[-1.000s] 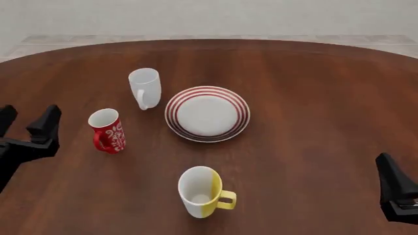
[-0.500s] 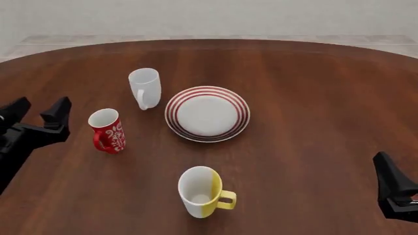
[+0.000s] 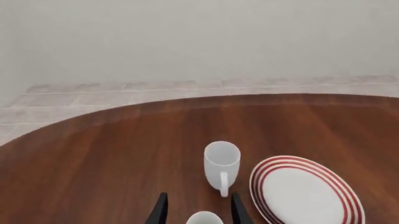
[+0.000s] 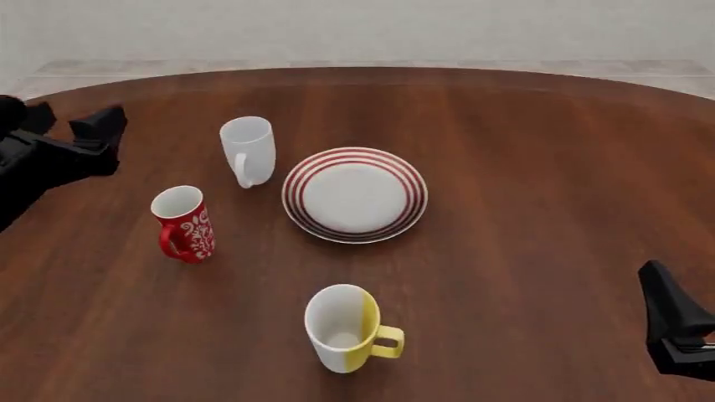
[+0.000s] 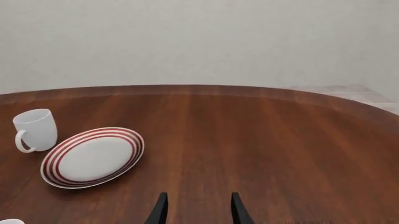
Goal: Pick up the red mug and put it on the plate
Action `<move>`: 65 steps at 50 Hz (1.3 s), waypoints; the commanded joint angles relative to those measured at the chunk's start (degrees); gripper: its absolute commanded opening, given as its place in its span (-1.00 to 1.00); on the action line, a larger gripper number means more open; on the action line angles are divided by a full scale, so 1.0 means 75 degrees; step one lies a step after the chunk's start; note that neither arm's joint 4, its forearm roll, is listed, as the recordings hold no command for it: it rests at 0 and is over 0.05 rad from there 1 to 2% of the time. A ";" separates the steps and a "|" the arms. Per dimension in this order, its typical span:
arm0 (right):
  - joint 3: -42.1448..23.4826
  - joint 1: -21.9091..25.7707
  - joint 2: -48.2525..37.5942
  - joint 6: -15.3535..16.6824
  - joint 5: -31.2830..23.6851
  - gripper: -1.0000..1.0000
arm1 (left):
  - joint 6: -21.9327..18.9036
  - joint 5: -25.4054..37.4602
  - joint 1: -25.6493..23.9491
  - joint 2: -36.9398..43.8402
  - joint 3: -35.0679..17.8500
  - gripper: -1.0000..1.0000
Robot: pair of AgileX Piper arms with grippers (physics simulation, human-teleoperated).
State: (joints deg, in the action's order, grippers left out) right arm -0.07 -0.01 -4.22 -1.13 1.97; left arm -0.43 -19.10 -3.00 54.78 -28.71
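The red mug (image 4: pixel 184 224) with its white floral pattern stands upright on the table, left of the plate (image 4: pixel 354 194), handle toward the near side. My left gripper (image 4: pixel 67 117) is open and empty, off to the far left and apart from the mug. In the left wrist view only the mug's white rim (image 3: pixel 204 218) shows low between the fingers of the left gripper (image 3: pixel 199 198), with the plate (image 3: pixel 305 191) beyond. My right gripper (image 4: pixel 674 318) sits at the near right edge; the right wrist view shows the right gripper (image 5: pixel 198 198) open and the plate (image 5: pixel 93 157) off to the left.
A plain white mug (image 4: pixel 248 149) stands just behind the red mug, close to the plate's left rim. A white-and-yellow mug (image 4: pixel 347 328) stands near the front centre. The round brown table (image 4: pixel 537 167) ends at a curved far edge.
My left gripper has climbed from beside the red mug toward the far left of the front view, still open. The mugs, the plate and the right gripper have hardly moved.
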 commanded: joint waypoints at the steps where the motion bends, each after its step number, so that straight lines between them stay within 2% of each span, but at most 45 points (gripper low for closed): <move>1: 0.0004 -0.0011 -0.0027 0.0004 -0.0020 1.00 | -0.0700 0.3294 -0.0574 0.0009 -0.2877 1.00; 4: 0.0005 -0.0027 -0.0070 -0.0034 -0.0001 1.00 | -0.1158 0.4126 -0.1056 0.0100 -0.3631 1.00; 5: 0.0005 -0.0027 -0.0073 -0.0034 0.0002 1.00 | -0.1158 0.4132 -0.1056 0.0102 -0.3638 1.00; 6: 0.0006 -0.0029 -0.0102 -0.0050 0.0021 1.00 | -0.1419 0.4809 -0.1282 0.0322 -0.4220 1.00; 10: 0.0006 -0.0028 -0.0110 -0.0041 0.0029 1.00 | -0.1813 0.5614 -0.1637 0.0441 -0.4860 1.00; 19: 0.0007 -0.0020 -0.0242 0.0013 0.0113 1.00 | -0.2446 0.7562 -0.1624 0.1312 -0.6274 1.00; 22: 0.0007 -0.0013 -0.0298 0.0036 0.0151 1.00 | -0.2039 0.8410 -0.1770 0.1750 -0.7014 1.00; 25: 0.0007 -0.0005 -0.0305 0.0069 0.0162 1.00 | -0.1385 0.9278 -0.1833 0.2221 -0.7643 1.00; 26: 0.0007 -0.0004 -0.0312 0.0073 0.0167 1.00 | -0.0990 0.9603 -0.1867 0.2415 -0.7824 1.00; 29: 0.0008 -0.0008 -0.0360 0.0073 0.0206 1.00 | -0.0333 1.0119 -0.1866 0.2670 -0.7969 1.00; 32: 0.0008 0.0001 -0.0409 0.0088 0.0250 1.00 | -0.0003 1.0321 -0.1626 0.2823 -0.8104 1.00; 36: 0.0008 0.0004 -0.0434 0.0100 0.0273 1.00 | 0.0175 1.0498 -0.1226 0.2988 -0.8348 1.00; 40: 0.0008 0.0006 -0.0547 0.0097 0.0360 1.00 | 0.0302 1.0640 -0.1025 0.3023 -0.8304 1.00; 43: 0.0008 0.0001 -0.0622 0.0098 0.0416 1.00 | 0.0145 1.0766 -0.0920 0.2944 -0.8206 1.00; 54: 0.0009 0.0010 -0.0898 0.0128 0.0616 1.00 | -0.0219 1.1353 -0.0394 0.2907 -0.8629 1.00; 65: 0.0009 0.0037 -0.1056 0.0172 0.0708 1.00 | -0.0148 1.1081 -0.1021 0.2240 -0.7080 1.00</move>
State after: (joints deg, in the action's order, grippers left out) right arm -0.01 0.13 -11.00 -0.08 6.54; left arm -1.80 63.80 -8.83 74.07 -87.66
